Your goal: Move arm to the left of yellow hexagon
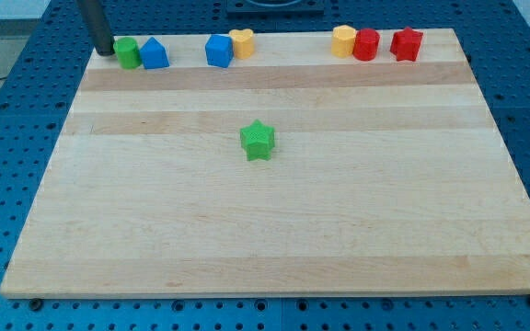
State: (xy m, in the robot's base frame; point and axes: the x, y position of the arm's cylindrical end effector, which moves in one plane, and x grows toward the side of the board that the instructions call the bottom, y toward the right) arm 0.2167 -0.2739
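Observation:
The yellow hexagon (343, 40) sits near the view's top right, touching a red round block (366, 44) on its right. My tip (106, 52) is at the view's top left, just left of a green round block (127, 52), far to the left of the yellow hexagon. The dark rod rises from the tip out of the top of the view.
A blue block (155, 53) touches the green round block's right side. A blue block (218, 51) and a yellow heart (241, 42) sit together at top centre. A red star (406, 44) is at top right. A green star (258, 140) lies mid-board on the wooden board (274, 239).

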